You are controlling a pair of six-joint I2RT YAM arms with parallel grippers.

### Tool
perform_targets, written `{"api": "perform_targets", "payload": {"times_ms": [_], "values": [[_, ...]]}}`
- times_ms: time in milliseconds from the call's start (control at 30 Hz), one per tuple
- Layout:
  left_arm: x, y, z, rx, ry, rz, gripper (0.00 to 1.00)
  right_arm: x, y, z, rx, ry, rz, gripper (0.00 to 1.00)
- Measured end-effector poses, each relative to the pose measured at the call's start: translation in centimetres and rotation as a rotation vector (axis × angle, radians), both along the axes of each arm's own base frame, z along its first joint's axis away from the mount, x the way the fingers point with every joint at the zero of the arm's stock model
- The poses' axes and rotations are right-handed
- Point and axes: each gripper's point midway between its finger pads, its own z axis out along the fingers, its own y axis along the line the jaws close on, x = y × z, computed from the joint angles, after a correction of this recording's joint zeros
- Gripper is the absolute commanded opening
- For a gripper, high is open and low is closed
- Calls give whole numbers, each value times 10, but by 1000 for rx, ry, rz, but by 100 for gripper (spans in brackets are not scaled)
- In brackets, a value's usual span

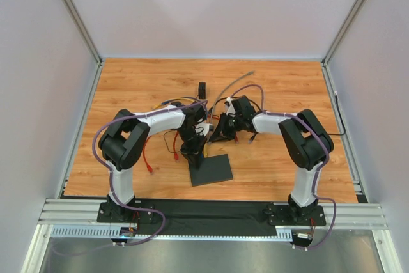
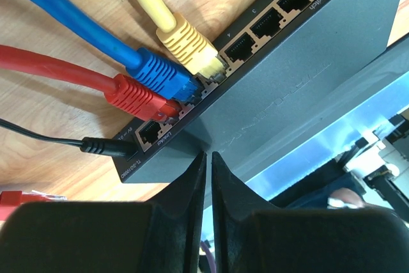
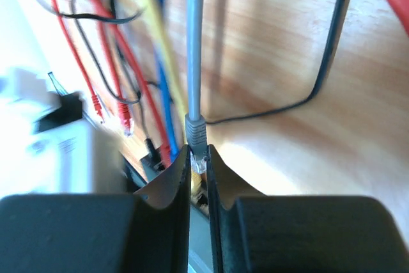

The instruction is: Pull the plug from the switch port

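The switch (image 1: 214, 171) (image 2: 287, 75) is a flat black box lying on the wooden table. Red (image 2: 137, 97), blue (image 2: 160, 75) and yellow (image 2: 188, 46) plugs sit in its socket row, and the sockets beside them are empty. My left gripper (image 1: 193, 156) (image 2: 208, 155) is shut, its tips over the switch's top, near the far left corner. My right gripper (image 1: 223, 133) (image 3: 199, 158) is shut on the grey plug (image 3: 197, 129). The plug's clear end shows between the fingers, above the socket row and out of any port. Its grey cable (image 3: 195, 43) (image 1: 233, 87) runs away across the table.
A small black cube-shaped block (image 1: 202, 89) stands behind the grippers. Loose red (image 1: 147, 151), black (image 3: 326, 62) and other cables lie on the wood around the switch. A thin black power lead (image 2: 96, 145) plugs into the switch's end. Grey walls enclose the table on three sides.
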Motion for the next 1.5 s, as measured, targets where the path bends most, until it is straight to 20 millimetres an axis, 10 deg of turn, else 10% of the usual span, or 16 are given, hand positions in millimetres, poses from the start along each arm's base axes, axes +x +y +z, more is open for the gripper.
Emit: {"api": "perform_targets", "payload": {"times_ms": [267, 467, 800, 1167, 1300, 1500], "values": [[6, 2, 2, 0, -75, -15, 19, 30, -33, 72, -70, -158, -34, 0], [14, 1, 3, -6, -118, -21, 19, 64, -93, 114, -183, -220, -150, 0], [21, 2, 4, -10, -140, -21, 19, 48, -241, 97, -557, -88, -419, 0], [38, 5, 5, 1, -202, -20, 19, -42, -348, 29, -914, 233, -579, 0], [38, 5, 5, 0, -204, -24, 20, -43, -360, 20, -940, 260, -579, 1], [39, 5, 5, -3, -205, -29, 20, -42, -349, 11, -893, 270, -514, 41]]}}
